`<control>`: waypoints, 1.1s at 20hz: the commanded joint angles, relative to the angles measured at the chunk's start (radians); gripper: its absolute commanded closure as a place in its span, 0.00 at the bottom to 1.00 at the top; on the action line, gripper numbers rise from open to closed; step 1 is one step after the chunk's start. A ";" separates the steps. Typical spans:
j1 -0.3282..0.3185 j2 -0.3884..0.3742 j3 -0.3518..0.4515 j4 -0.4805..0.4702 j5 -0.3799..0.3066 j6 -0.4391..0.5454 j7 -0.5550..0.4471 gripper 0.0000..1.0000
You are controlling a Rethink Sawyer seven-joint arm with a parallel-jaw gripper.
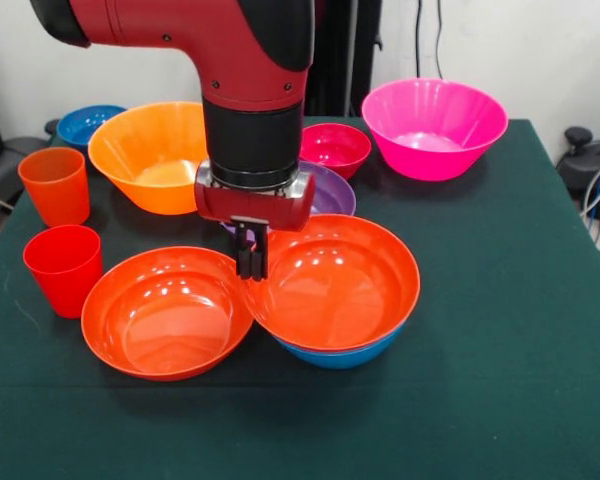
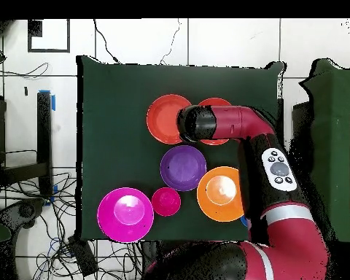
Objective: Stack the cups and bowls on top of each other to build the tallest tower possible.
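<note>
My gripper (image 1: 252, 264) points straight down, its fingers close together on the left rim of a wide red-orange bowl (image 1: 345, 285) that sits in the medium blue bowl (image 1: 345, 356); this pile is the tower. The second wide red-orange bowl (image 1: 165, 315) lies just left, its rim touching. Behind are the purple bowl (image 1: 333, 192), small magenta bowl (image 1: 336, 148), large pink bowl (image 1: 435, 125), large yellow-orange bowl (image 1: 150, 152) and small blue bowl (image 1: 88, 122). The ribbed orange cup (image 1: 55, 185) and smooth red cup (image 1: 63, 268) stand upright at the left. In the overhead view the arm (image 2: 229, 124) hides the gripper.
Everything stands on a dark green table cloth (image 1: 520, 330). The overhead view shows the red-orange bowl (image 2: 167, 118), the purple bowl (image 2: 183, 167), the pink bowl (image 2: 125, 214), the magenta bowl (image 2: 165, 201) and the yellow-orange bowl (image 2: 220, 193). Cables lie on the floor beside the table.
</note>
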 commanded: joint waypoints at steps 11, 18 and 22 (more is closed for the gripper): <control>0.074 0.165 -0.036 -0.068 -0.001 -0.159 0.126 1.00; 0.114 0.132 -0.075 -0.031 0.045 -0.160 0.160 1.00; 0.120 0.039 -0.097 0.025 0.079 -0.093 0.135 1.00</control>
